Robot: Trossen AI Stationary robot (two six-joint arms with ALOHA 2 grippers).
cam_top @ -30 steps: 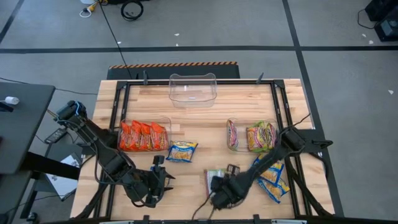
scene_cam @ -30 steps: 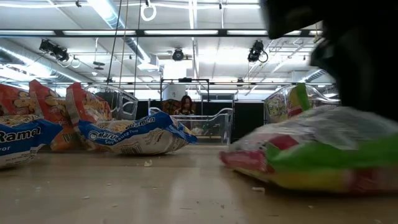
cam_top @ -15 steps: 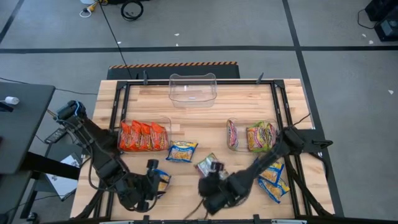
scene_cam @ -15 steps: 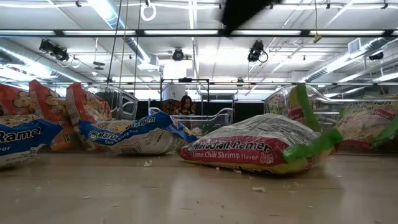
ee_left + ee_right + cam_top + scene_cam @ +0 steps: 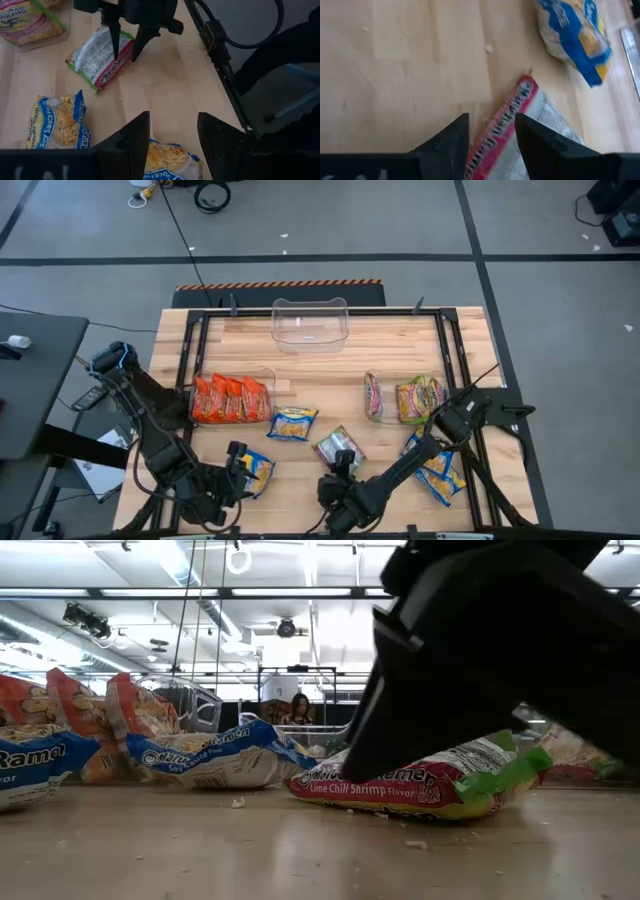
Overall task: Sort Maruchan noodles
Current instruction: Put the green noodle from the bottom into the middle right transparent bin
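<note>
Starting at the left edge, what do you see? (spotter)

My left arm [image 5: 150,435] comes in over the near left corner of the surface [image 5: 330,360]. My left jaws stand partly open with nothing between them, high over the boards, just beside a blue-and-yellow packet [image 5: 257,471] near the front edge. (me)

And behind that? (spotter)

A clear bin [image 5: 235,372] full of upright orange-red packets [image 5: 230,398]. Just past its right end lies a second blue-and-yellow packet [image 5: 292,423], flat on the wood. (me)

What about the middle? (spotter)

A silver-and-green packet [image 5: 338,447] with a red end lies tilted, apart from both bins. My right jaws sit just at its near side, fingers apart and gripping nothing. Whether the tips touch the wrapper I cannot tell. There are bare boards between this packet and the front edge, and more between the two bins. (me)

And the right side? (spotter)

A second clear bin [image 5: 405,374] holds green-and-pink packets [image 5: 420,400]. More blue-and-yellow packets [image 5: 442,468] lie loose by the right rail, partly under my right arm [image 5: 420,450]. (me)

Anything at the far edge? (spotter)

One empty clear bin [image 5: 310,322] stands in the middle, with open wood on either side of it. (me)
</note>
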